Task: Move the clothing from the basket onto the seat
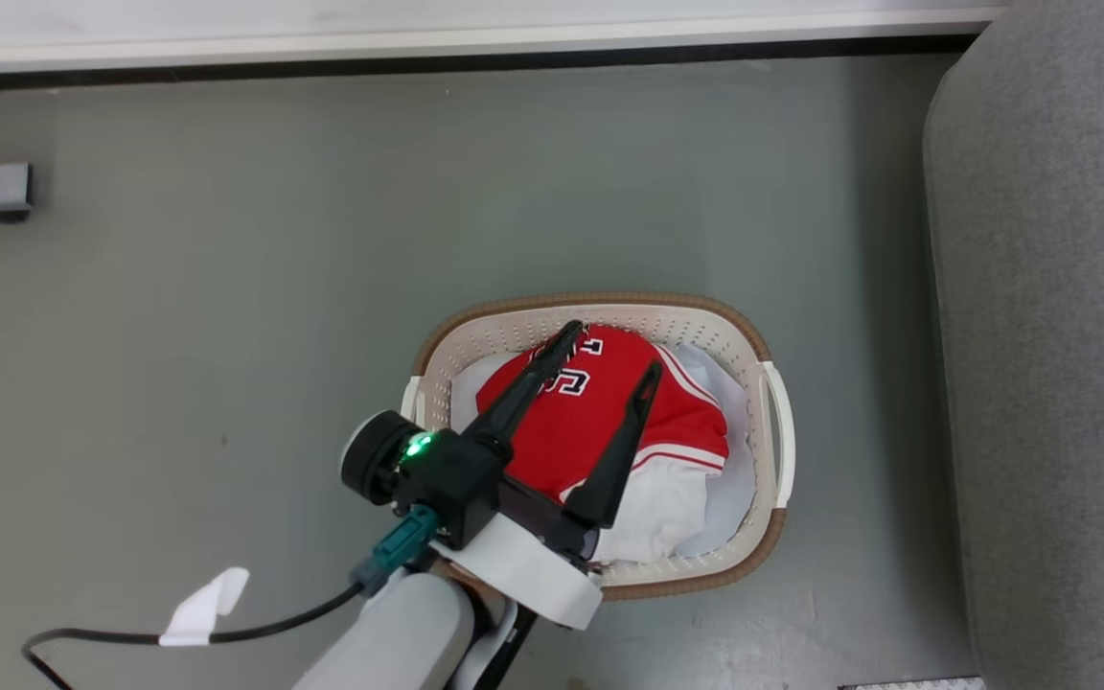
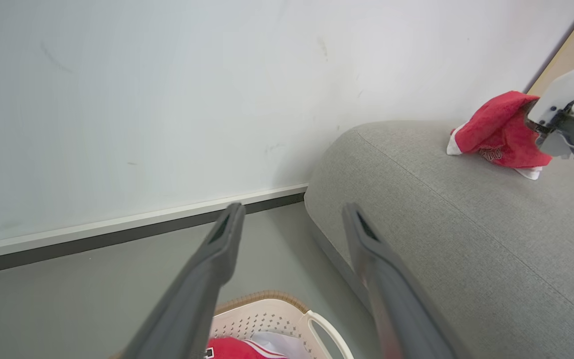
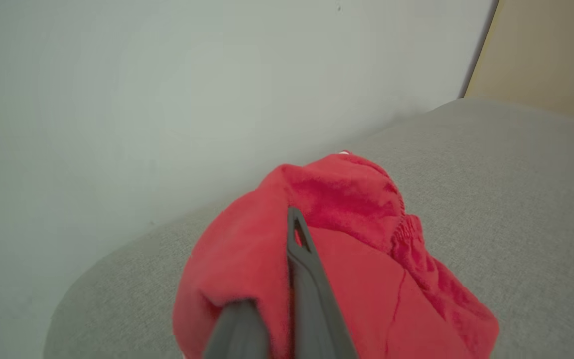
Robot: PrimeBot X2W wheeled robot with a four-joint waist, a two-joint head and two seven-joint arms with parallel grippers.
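Grey floor (image 1: 226,287), basket (image 1: 600,311) beside seat (image 1: 1050,383). Left hand (image 1: 612,350) spread apart over jersey (image 1: 600,422) in basket; right hand (image 3: 292,249) clamped on red garment (image 3: 366,209) over seat. Next, likely: right lets go, left descends and pinches.

Left pincer (image 1: 611,350) wide apart, fingers nearly level; right pincer (image 3: 292,234) tightly clamped.

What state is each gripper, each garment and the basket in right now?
Left gripper: open, over the basket, holding nothing.
Right gripper: shut on red garment over the seat.
Basket: upright, holding red jersey and white cloth.
Red jersey: crumpled, ungripped.
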